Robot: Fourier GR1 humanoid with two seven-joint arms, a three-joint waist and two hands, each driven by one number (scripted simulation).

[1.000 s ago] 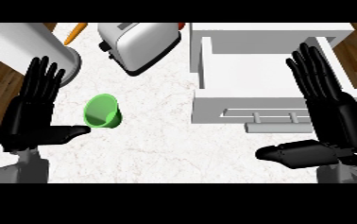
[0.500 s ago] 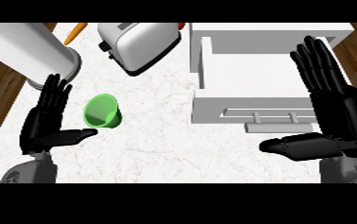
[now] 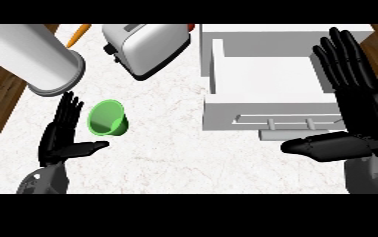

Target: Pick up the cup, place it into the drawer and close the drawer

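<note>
Left hand (image 3: 62,142) open just beside the green cup (image 3: 108,119), right hand (image 3: 356,126) open by the pulled-out drawer (image 3: 221,112).

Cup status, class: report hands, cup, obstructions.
Left hand open beside cup, not touching. Right hand open at open drawer. Nothing lies between cup and drawer.

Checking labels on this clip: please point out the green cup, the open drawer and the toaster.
green cup (image 3: 108,119), head view, on its inner wall.
drawer (image 3: 269,76), head view, on its bare white floor.
toaster (image 3: 150,47), head view, on its white body.
</note>
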